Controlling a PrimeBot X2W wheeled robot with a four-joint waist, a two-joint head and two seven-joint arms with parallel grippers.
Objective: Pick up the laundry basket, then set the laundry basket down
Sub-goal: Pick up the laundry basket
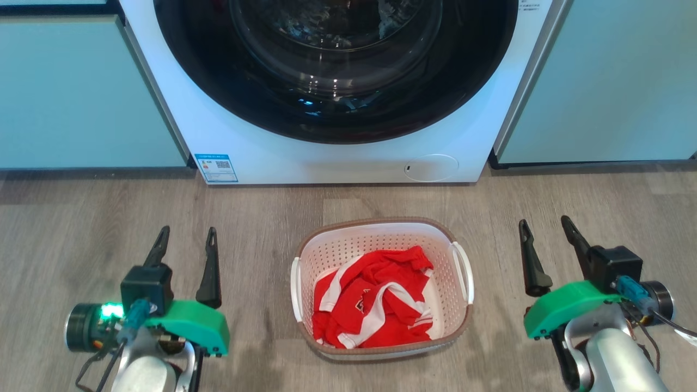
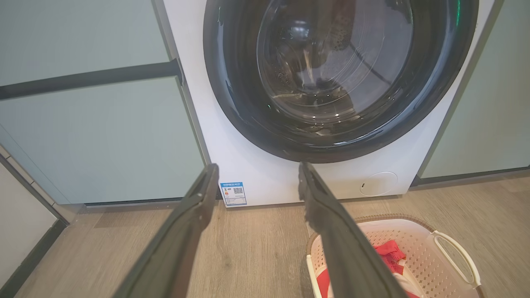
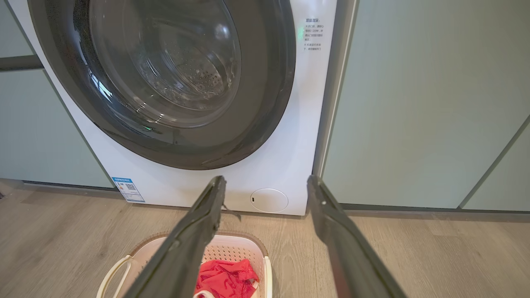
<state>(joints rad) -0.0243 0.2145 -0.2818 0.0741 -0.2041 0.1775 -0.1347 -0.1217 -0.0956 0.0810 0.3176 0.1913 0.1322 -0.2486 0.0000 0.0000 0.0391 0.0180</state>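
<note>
Basket check: laundry basket (image 1: 375, 242) sits on the wood-grain floor (image 1: 109, 218), between the two grippers and touching neither.

Left gripper (image 1: 188, 231): fingers spread wide, nothing between them. The basket is off to its right, with bare floor in between; the basket's white side handle (image 1: 294, 288) faces this gripper.

Right gripper (image 1: 544, 220): also wide and empty. The basket is off to its left, and the other handle (image 1: 464, 272) is turned towards it.

Both sets of fingertips point ahead at the washing machine (image 1: 348, 158), door closed. The basket's far rim lies about level with the fingertips and short of the machine's base.

Contents: a red garment with white stripes (image 1: 375, 299), crumpled, below the brown rim band.

In the left wrist view, the gripper's right finger crosses the basket's near corner. In the right wrist view, its left finger crosses the middle of the basket.

Pale green cabinets (image 1: 81, 92) flank the machine beyond each gripper.
</note>
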